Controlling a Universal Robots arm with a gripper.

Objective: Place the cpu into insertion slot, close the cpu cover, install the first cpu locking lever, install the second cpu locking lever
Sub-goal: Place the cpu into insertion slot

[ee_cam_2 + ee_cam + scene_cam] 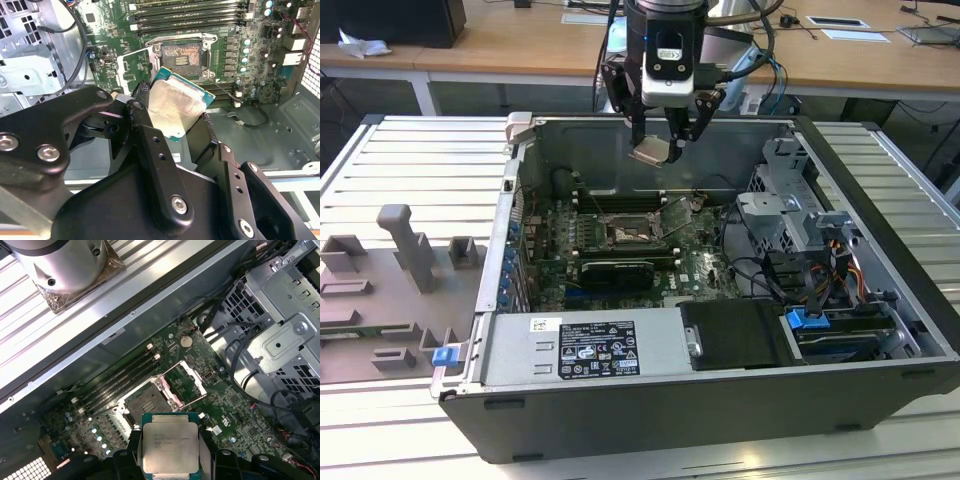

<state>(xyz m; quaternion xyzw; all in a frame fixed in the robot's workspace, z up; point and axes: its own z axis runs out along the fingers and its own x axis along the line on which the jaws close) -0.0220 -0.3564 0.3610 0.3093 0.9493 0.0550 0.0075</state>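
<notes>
The gripper (660, 138) hangs over the open case (880, 190); its fingers (141, 95) are spread wide, clamping the cpu (655, 151) by two opposite edges. The cpu is in the air, well above the board (705, 270); in the second wrist view the cpu (175, 107) shows its pale metal face with a green rim around it, and in the first wrist view the cpu (170, 447) sits between the two dark fingers (131, 452). The slot (625, 232) lies bare on the board below; in both wrist views the slot (182, 55) (142, 402) shows its dark centre uncovered. The cover (672, 215) is swung up off the slot, on the slot's side towards the exterior view's right; in the first wrist view the cover (189, 380) lies just beside the slot. Memory slots (615, 200) run just beyond it; a drive cage (790, 200) fills the case's end at the exterior view's right; the case rests on a slatted table (410, 150).
</notes>
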